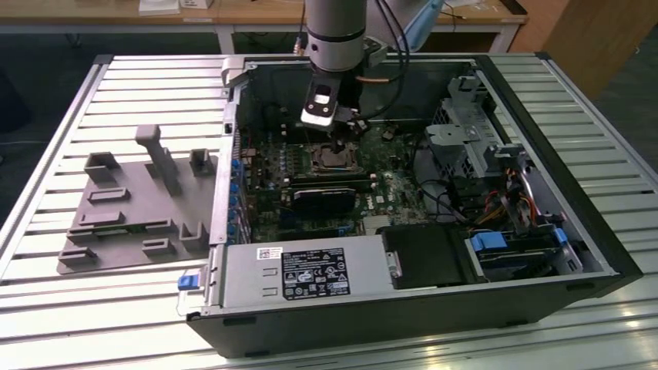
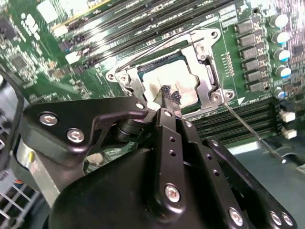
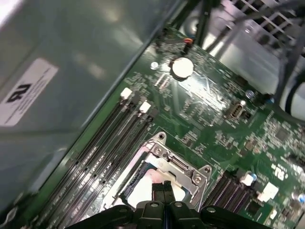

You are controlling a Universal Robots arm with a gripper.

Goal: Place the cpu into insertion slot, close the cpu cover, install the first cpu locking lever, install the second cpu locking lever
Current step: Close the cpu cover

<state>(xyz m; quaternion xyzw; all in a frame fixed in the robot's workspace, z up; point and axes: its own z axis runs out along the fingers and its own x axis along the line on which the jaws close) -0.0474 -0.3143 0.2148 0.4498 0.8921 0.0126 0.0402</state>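
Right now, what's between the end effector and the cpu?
Nothing. In the second wrist view the end effector's tip hangs directly over the cpu's bare pale top; contact can't be judged.

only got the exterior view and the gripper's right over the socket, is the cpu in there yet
observer: yes, in the second wrist view the cpu sits in the insertion slot, pale top up.
operator: cover down?
observer: the cpu cover looks laid flat around the cpu in both wrist views.
operator: and the gripper
observer: the gripper has its fingertips together, just over the cpu.
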